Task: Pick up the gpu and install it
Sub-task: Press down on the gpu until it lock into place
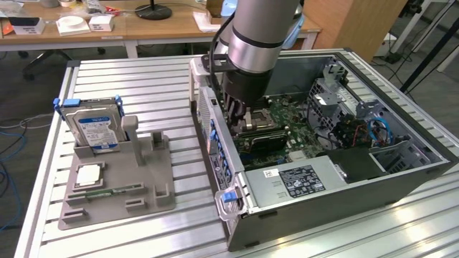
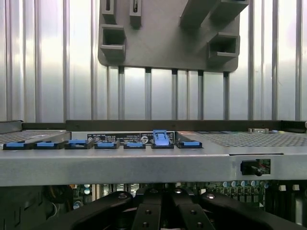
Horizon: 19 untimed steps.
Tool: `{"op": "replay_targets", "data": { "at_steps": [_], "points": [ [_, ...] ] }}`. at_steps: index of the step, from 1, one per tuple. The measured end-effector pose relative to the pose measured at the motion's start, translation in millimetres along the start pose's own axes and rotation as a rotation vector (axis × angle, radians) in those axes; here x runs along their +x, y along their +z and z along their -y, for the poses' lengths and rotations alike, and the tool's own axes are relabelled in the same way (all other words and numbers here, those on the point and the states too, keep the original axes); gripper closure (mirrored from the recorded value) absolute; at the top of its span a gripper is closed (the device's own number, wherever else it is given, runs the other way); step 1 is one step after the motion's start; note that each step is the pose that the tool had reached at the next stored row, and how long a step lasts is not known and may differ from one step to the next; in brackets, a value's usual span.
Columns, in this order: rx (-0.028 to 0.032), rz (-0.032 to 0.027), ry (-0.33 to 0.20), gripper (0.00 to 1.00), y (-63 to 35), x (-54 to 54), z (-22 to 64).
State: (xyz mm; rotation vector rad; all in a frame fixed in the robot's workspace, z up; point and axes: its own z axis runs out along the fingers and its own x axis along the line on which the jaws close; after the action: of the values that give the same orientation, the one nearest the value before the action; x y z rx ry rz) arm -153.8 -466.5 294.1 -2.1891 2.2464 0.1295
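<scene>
So the arm's fingers (image 1: 240, 115) are down inside the open PC case (image 1: 401, 177), closed up tight near the case's rear wall with the blue clips (image 2: 160, 138). Can't honestly make out the gpu. The grey holder (image 1: 115, 183) with the hard drive (image 1: 97, 126) sits beside the case on the tabletop (image 1: 143, 80).

The slatted metal table (image 1: 143, 80) carries a grey holder tray (image 1: 118, 188) and computer case (image 1: 344, 177).
</scene>
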Motion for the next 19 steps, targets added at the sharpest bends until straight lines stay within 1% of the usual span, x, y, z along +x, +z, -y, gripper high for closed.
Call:
{"op": "replay_targets", "data": {
  "at_steps": [5, 10, 12, 16, 19],
  "points": [
    [0.0000, 0.0002, 0.000, 0.89, 0.0, 0.4, 0.3],
    [-0.0001, 0.0019, 0.000, 0.89, -0.4, 0.3, 1.2],
    [-0.0003, 0.0021, 0.000, 0.89, -2.2, 0.2, 1.2],
    [-0.0001, 0.0038, 0.000, 0.89, -10.7, -0.3, 0.7],
    [0.0000, 0.0042, 0.000, 0.89, -11.2, -0.3, 0.2]
  ]
}}
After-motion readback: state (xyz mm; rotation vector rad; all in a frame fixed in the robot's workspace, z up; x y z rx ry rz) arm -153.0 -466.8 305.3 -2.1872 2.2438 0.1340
